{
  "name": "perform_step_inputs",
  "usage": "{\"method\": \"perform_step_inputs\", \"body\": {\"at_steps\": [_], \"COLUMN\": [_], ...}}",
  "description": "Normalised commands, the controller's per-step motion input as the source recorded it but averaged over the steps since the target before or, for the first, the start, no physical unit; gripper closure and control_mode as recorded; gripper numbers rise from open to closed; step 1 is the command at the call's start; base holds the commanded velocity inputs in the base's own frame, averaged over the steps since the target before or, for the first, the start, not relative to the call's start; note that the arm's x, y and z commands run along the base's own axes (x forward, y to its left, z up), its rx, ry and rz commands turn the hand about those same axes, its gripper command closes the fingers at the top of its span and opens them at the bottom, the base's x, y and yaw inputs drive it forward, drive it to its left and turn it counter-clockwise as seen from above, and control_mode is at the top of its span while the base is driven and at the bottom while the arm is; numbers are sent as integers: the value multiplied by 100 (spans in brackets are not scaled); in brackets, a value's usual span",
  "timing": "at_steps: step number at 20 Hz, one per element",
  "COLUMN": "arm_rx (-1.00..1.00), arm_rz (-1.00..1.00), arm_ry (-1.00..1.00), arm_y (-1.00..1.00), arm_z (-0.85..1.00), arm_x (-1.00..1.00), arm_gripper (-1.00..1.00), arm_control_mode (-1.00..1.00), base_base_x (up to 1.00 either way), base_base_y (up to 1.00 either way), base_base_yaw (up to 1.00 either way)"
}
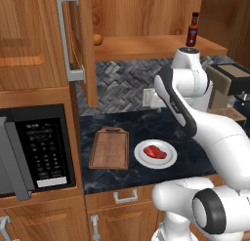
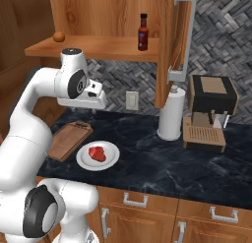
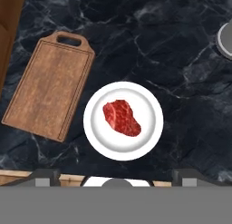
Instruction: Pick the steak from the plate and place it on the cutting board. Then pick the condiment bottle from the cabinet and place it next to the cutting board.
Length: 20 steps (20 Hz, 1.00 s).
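The steak, a small red slab, lies in the middle of the white plate on the dark counter. Just left of the plate lies the wooden cutting board, bare, with its handle toward the wall. My gripper hangs high above the plate, open and holding nothing. The condiment bottle stands upright on the shelf of the open cabinet.
A black microwave sits left of the board. A white paper-towel roll and a coffee machine stand to the right. The open cabinet door juts out over the counter. A small round brown thing rests on the shelf's left end.
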Motion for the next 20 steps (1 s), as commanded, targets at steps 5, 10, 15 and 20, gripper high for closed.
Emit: {"method": "perform_step_inputs", "body": {"at_steps": [5, 10, 15, 20], "arm_rx": [0, 0, 0, 0], "arm_rz": [4, 4, 4, 5], "arm_ry": [0, 1, 2, 3], "arm_y": [0, 0, 0, 0], "arm_z": [-15, -20, -23, -25], "arm_x": [0, 0, 0, 0], "arm_gripper": [-100, -100, -100, -100], "arm_control_mode": [-100, -100, -100, -100], "base_base_x": [0, 0, 0, 0], "base_base_y": [0, 0, 0, 0], "base_base_yaw": [0, 0, 0, 0]}}
